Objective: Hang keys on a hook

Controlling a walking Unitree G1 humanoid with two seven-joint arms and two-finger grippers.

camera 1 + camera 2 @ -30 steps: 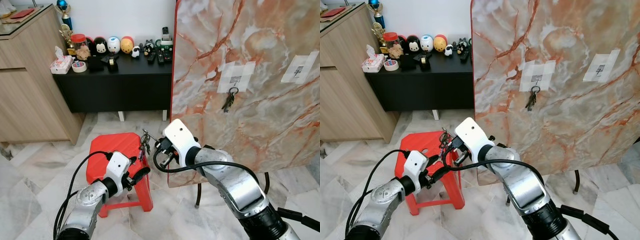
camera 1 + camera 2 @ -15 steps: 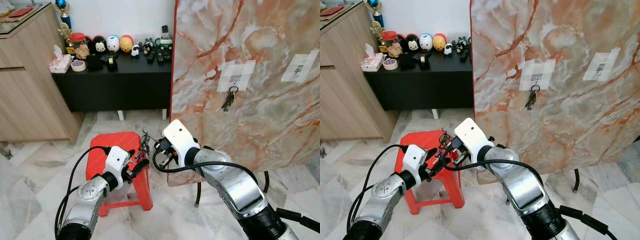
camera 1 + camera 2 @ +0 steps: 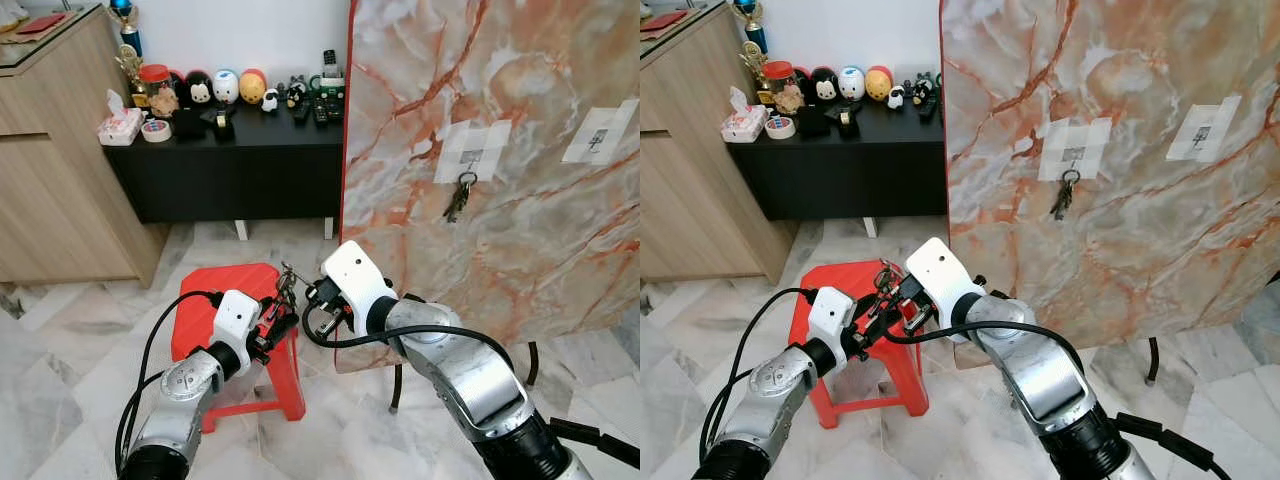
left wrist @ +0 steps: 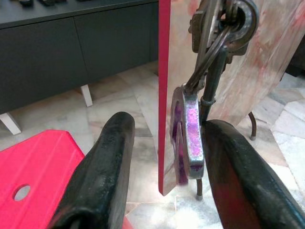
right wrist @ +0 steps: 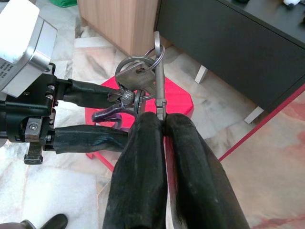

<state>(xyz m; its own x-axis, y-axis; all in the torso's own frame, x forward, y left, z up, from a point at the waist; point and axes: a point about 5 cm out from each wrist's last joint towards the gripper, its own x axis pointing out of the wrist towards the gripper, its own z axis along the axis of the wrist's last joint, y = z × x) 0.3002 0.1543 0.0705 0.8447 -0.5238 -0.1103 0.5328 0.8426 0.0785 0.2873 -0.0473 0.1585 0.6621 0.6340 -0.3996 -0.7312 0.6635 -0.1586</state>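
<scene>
Right gripper [image 5: 159, 125]: you have it pressed together on the metal clip of the keys [image 5: 138, 86], holding the bunch up above the red stool [image 3: 215, 300].
Left gripper [image 4: 159, 157]: your fingers are spread, one on each side of the purple tag [image 4: 188, 138] that hangs at the bottom of the bunch; the tag sits just beside one finger (whether it touches, you cannot tell from here).
Keys: in the head views the bunch [image 3: 287, 290] hangs between your two grippers, over the stool's edge nearest the marble panel [image 3: 520, 120] and well apart from the hooks.
Marble panel: it stands upright to your right, orange-veined with a red edge, on thin dark legs.
Near hook [image 3: 470, 158]: taped to the panel with a white patch; a second set of keys [image 3: 459, 198] already hangs from it.
Far hook [image 3: 598, 135]: taped further right on the panel, bare (a small metal fitting on white tape).
Worktop [image 3: 235, 140]: a low black cabinet against the wall behind the stool, carrying round toy figures [image 3: 227, 88], remote controls [image 3: 320, 108], a tissue pack [image 3: 122, 128] and a roll of tape [image 3: 157, 133].
Wooden cabinet [image 3: 55, 160]: it stands to your left, next to the black worktop.
Floor [image 3: 60, 400]: pale marble tiles under the stool and the panel.
</scene>
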